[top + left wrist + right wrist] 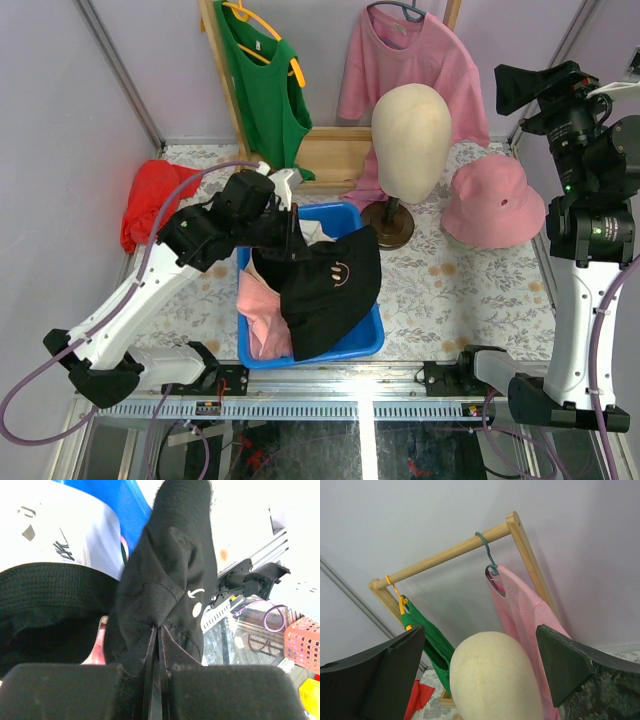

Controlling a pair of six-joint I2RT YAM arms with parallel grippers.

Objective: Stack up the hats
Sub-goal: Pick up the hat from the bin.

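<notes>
Observe the left gripper (pixel 156 640): its jaws are clamped on the black hat (pixel 330 285) above the blue bin (pixel 366 345). The jaws of your right gripper (pixel 480 652) stand wide apart.

Top: overhead, from behind.
Left wrist: close on black hat (pixel 160 580).
Right wrist: toward mannequin head (pixel 495 680), shared with top.
</notes>
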